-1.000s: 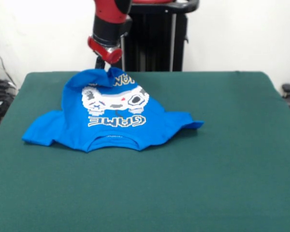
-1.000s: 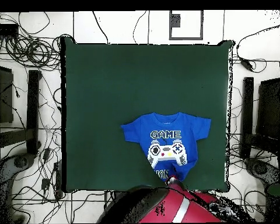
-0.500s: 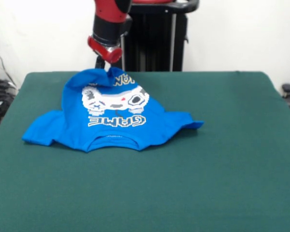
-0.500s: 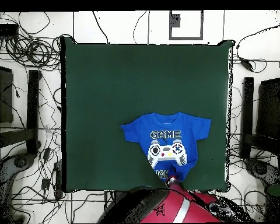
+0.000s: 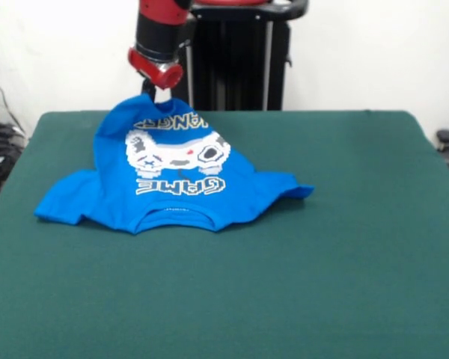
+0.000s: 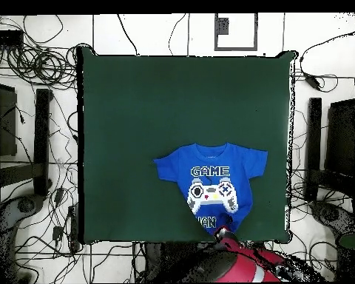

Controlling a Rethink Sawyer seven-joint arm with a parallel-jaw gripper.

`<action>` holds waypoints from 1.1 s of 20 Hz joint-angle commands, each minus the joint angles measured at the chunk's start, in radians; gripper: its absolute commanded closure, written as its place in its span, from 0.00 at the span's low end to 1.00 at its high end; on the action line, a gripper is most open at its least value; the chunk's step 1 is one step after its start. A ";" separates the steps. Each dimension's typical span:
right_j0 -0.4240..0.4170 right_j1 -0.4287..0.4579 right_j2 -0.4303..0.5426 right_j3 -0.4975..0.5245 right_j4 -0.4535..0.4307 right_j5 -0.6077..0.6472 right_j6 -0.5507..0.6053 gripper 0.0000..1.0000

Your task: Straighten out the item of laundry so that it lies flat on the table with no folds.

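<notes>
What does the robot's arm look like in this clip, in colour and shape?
The arm is a thick round red segment with a black band, ending in a red collar. Below it sits a small dark gripper. In the overhead view the arm shows red with a pale stripe.

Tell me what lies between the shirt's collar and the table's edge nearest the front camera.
Nothing: in the front view, only bare green table lies below the shirt collar.

The arm [image 5: 159, 26] is a thick round column with a glossy red shell and a broad black band beneath it. A flared red collar [image 5: 156, 69] closes its lower end, and a small dark pincer [image 5: 154, 96] juts below that. From overhead, the arm [image 6: 239, 268] shows as a rounded red bulk with a pale stripe.
</notes>
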 commanded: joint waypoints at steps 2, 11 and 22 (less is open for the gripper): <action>-0.015 0.007 0.133 0.008 -0.050 0.006 0.016 1.00; -0.034 0.075 0.126 -0.035 -0.078 -0.032 0.024 1.00; -0.039 0.112 0.120 -0.074 -0.091 -0.055 0.025 1.00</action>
